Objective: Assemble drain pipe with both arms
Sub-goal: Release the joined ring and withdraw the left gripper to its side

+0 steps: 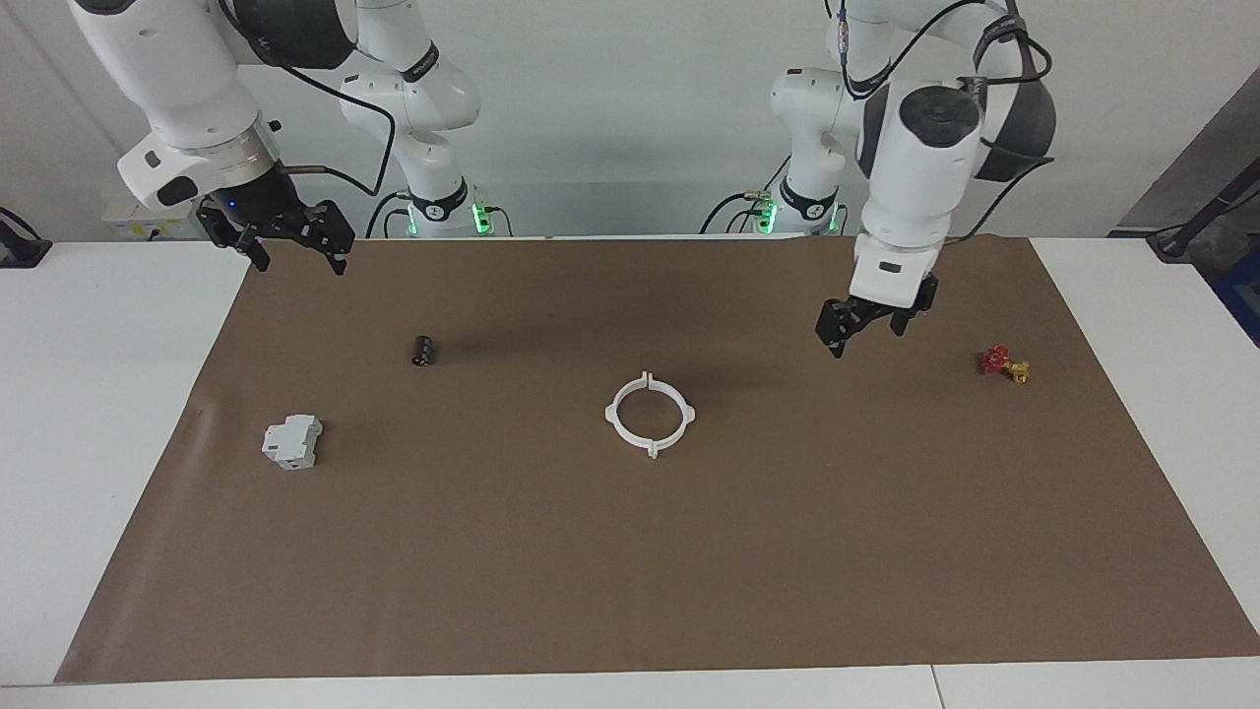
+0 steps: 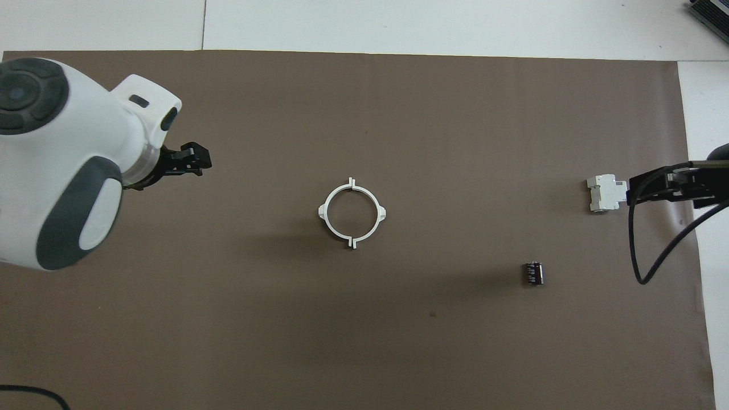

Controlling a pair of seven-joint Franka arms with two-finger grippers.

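Facing view: thin white plastic tabbed ring (image 1: 650,415) sits joined mid-worktop (image 1: 630,551), nobody holding it. My left end effector (image 1: 864,325) hangs above the paper toward my arm's end, empty; fingers wide open. Right end effector (image 1: 285,234) waits, spread wide. I'd pull away high, no bumping.

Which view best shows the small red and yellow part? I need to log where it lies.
The facing view: the red and yellow part lies in plain sight on the brown mat, toward the left arm's end of the table. The overhead view shows nothing of it; the left arm fills that area.
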